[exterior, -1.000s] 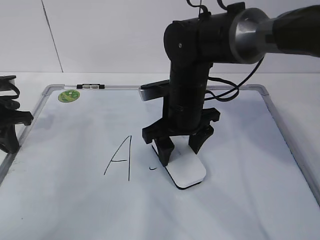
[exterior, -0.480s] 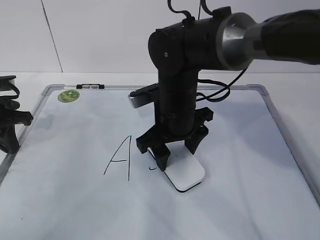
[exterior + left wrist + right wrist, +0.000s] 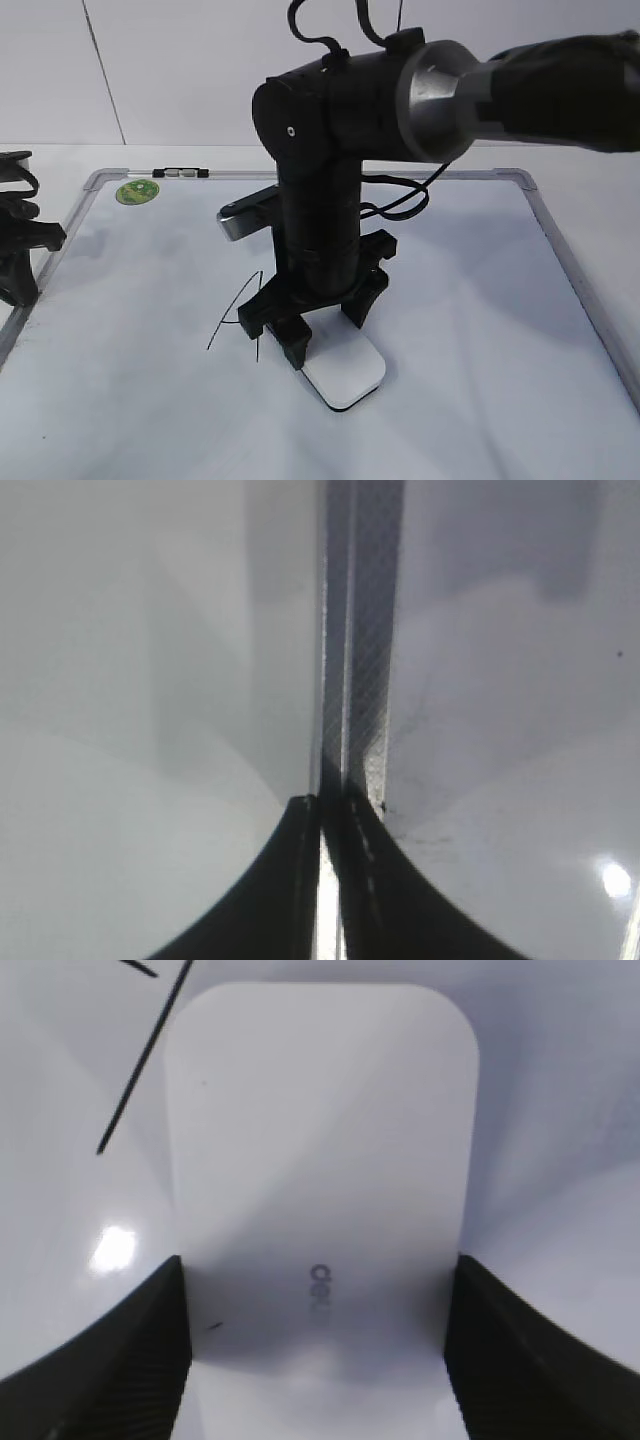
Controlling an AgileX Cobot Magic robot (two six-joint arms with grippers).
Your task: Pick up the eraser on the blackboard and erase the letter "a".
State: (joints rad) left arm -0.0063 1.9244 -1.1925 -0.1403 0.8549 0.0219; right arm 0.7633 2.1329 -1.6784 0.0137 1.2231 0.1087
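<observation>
The white eraser (image 3: pixel 345 378) lies flat on the blackboard (image 3: pixel 480 300), just right of the capital "A" (image 3: pixel 228 312). My right gripper (image 3: pixel 328 330) comes straight down onto it, shut on the eraser, one finger against each long side. The right wrist view shows the eraser (image 3: pixel 320 1160) filling the span between the fingertips of my right gripper (image 3: pixel 318 1265), grey lettering on top. The letter "a" is hidden under the eraser and gripper. My left gripper (image 3: pixel 325 805) is shut on nothing, above the board's silver frame (image 3: pixel 365 630).
A green sticker (image 3: pixel 138 191) and a small clip (image 3: pixel 181 173) sit at the board's far left corner. My left arm (image 3: pixel 22 245) rests at the board's left edge. Strokes of the capital "A" (image 3: pixel 135 1070) show beside the eraser. White tabletop surrounds the board.
My right gripper has slid the eraser left and a little nearer along the board, over the small mark beside the capital "A", whose right stroke it now partly covers. The left arm has stayed put.
</observation>
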